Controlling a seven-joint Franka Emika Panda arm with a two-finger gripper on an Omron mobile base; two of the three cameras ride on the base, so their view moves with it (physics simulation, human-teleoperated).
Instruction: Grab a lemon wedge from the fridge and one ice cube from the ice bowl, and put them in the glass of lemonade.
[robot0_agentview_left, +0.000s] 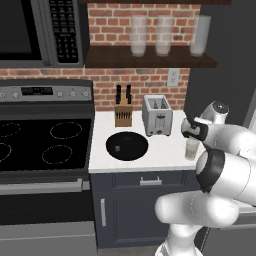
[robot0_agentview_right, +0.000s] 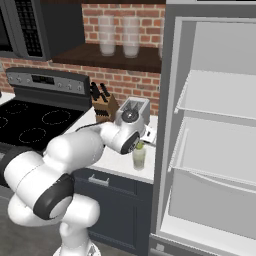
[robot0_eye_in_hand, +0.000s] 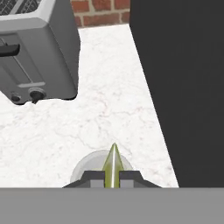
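1. Ice bowl: wide, shallow, black, on the worktop left of the tool; a small grey cube, likely ice, inside.
2. Toaster: grey, ahead-left of the tool.
3. Tool: jaws narrow, clamped on the lemon wedge, a thin yellowish-green sliver.
4. Glass of lemonade: clear tumbler of pale liquid, directly below the tool.
5. Fridge: right of the tool, white shelves.
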